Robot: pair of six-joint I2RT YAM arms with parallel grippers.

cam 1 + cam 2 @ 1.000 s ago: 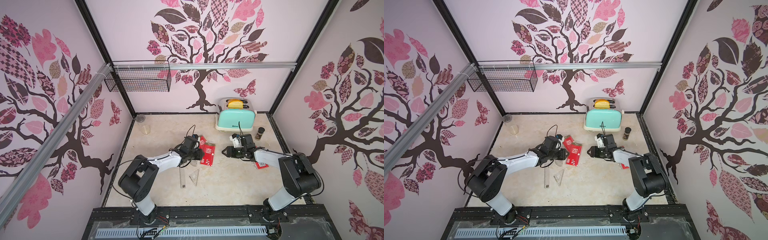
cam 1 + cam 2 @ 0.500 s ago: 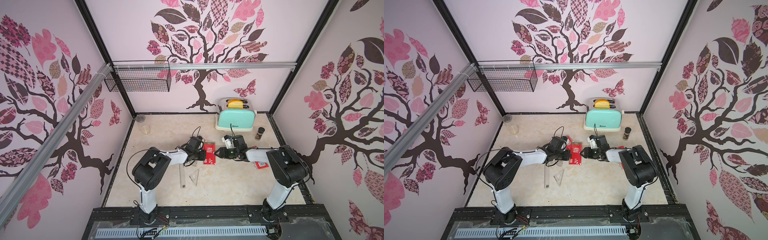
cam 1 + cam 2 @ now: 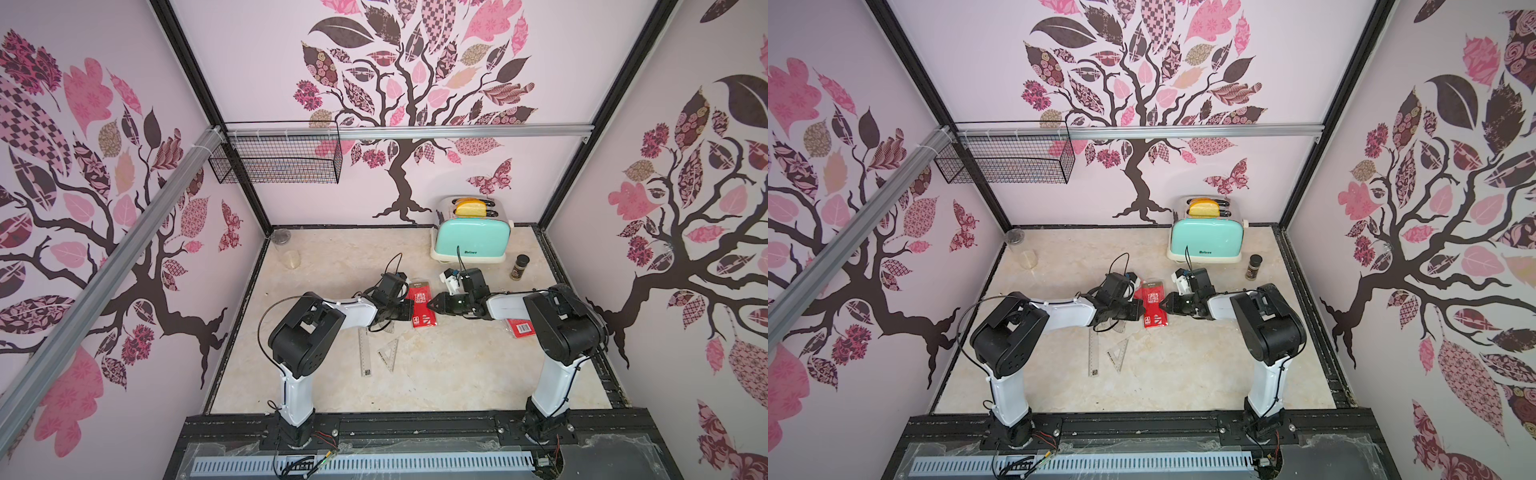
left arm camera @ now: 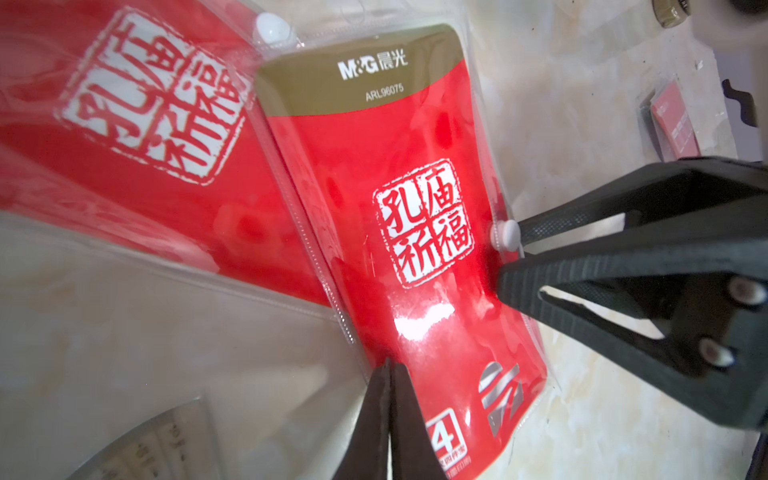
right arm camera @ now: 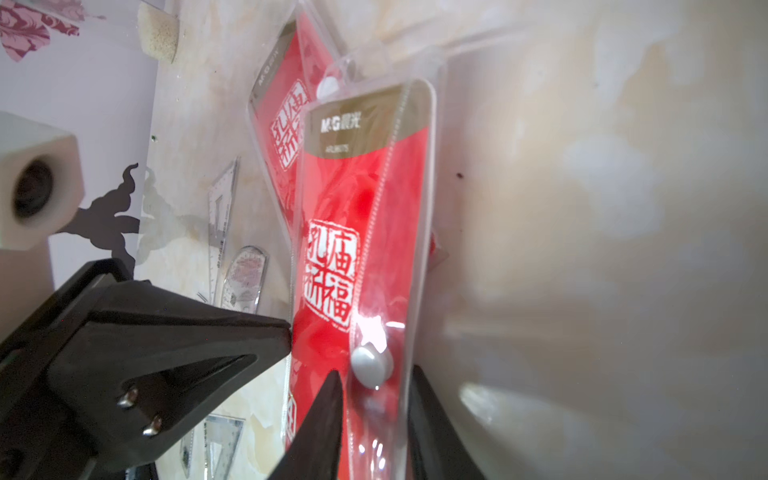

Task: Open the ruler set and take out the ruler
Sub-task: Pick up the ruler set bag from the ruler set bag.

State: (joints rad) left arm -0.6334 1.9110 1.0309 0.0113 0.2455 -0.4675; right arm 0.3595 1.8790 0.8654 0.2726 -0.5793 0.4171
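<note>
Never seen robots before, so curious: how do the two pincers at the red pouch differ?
The left pincer is shut on the red pouch at its clear seam; the right pincer has jaws apart, straddling the white snap button. The left pincer grips nearer the pouch's numbered end, right pincer mid-edge opposite. Both are black.

The red plastic ruler-set pouch (image 3: 424, 305) is lying near the middle of the beige marbled tabletop (image 3: 457, 374). The left gripper (image 3: 410, 311) is sitting at its left edge and the right gripper (image 3: 430, 304) at its right edge. In front of the pouch, slightly left, the clear straight plastic ruler (image 3: 365, 351) is lying just left of the clear plastic set square (image 3: 390, 353). Behind and to the right, the mint-green toaster (image 3: 471, 243) is standing by the back wall, with the small brown spice jar (image 3: 519, 267) to its right. The flat red packet (image 3: 519, 328) is lying right of the pouch. The clear plastic cup (image 3: 291, 258) is standing in the back left corner.
</note>
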